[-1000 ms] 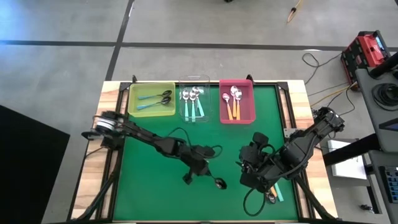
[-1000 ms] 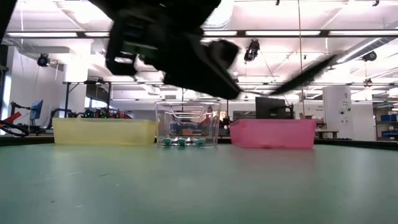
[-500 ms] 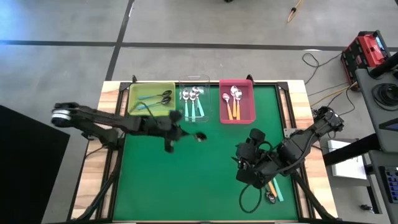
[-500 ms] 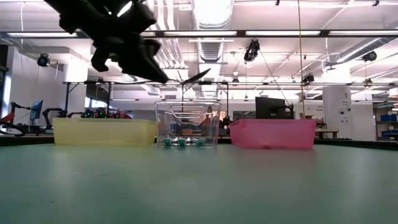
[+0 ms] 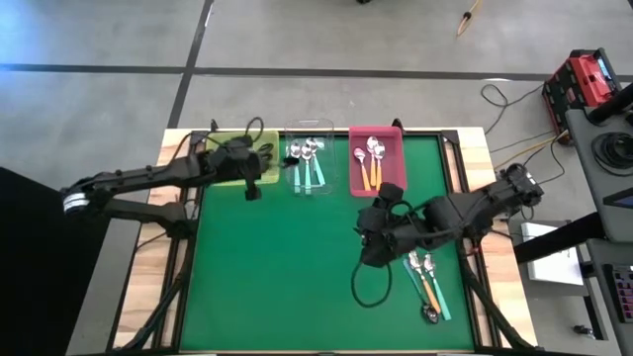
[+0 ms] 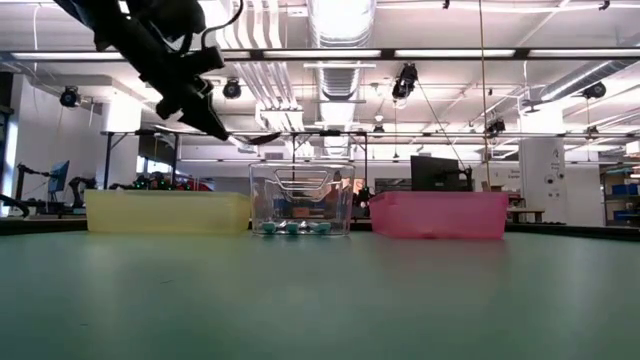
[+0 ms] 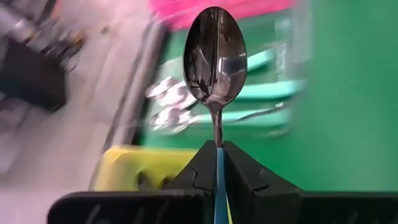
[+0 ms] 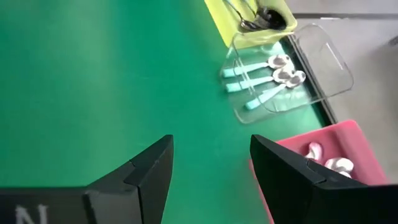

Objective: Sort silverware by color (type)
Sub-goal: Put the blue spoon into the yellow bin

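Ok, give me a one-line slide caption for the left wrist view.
Left gripper shut on a dark-bowled spoon, carried toward the yellow bin.

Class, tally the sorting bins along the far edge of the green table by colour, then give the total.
Yellow bin: 1
Clear bin: 1
Pink bin: 1
Total: 3

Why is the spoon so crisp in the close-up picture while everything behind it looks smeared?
In the left wrist view the dark spoon, pinched in the left gripper, is sharp and mirrors bright glints, while the yellow bin and clear bin behind it are streaked with blur. In the low view the ceiling lights glare, leaving the arm a dark silhouette.
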Tool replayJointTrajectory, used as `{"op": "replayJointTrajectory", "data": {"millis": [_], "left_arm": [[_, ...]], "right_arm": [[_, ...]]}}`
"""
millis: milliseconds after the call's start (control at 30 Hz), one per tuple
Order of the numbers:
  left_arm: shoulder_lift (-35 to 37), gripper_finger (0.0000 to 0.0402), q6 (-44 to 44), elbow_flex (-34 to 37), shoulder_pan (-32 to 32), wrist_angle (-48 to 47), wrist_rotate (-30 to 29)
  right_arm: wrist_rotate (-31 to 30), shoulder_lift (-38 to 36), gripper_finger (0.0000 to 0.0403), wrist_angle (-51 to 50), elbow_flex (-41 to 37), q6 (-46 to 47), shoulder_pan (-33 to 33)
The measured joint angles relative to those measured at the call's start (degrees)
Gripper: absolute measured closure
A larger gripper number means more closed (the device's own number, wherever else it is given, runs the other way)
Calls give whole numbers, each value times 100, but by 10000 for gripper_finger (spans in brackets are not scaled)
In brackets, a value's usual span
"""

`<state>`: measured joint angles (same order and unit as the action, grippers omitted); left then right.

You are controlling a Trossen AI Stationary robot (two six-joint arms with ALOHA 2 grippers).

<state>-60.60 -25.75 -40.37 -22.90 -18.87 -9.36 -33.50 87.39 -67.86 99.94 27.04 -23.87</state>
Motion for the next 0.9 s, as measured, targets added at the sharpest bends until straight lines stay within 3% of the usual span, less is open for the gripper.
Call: {"op": "replayJointTrajectory", "data": {"millis": [467, 800, 900], "left_arm": [[-132, 401, 144, -31, -1292, -832, -1359], [-656, 401, -378, -31, -2098, -1155, -1030], [-890, 401, -441, -31, -2258, -1160, -626]], "right_arm": [[999, -30, 197, 106, 0, -1367, 1312], [1449, -32, 197, 104, 0, -1658, 1863], [1453, -34, 197, 104, 0, -1675, 1934]]}}
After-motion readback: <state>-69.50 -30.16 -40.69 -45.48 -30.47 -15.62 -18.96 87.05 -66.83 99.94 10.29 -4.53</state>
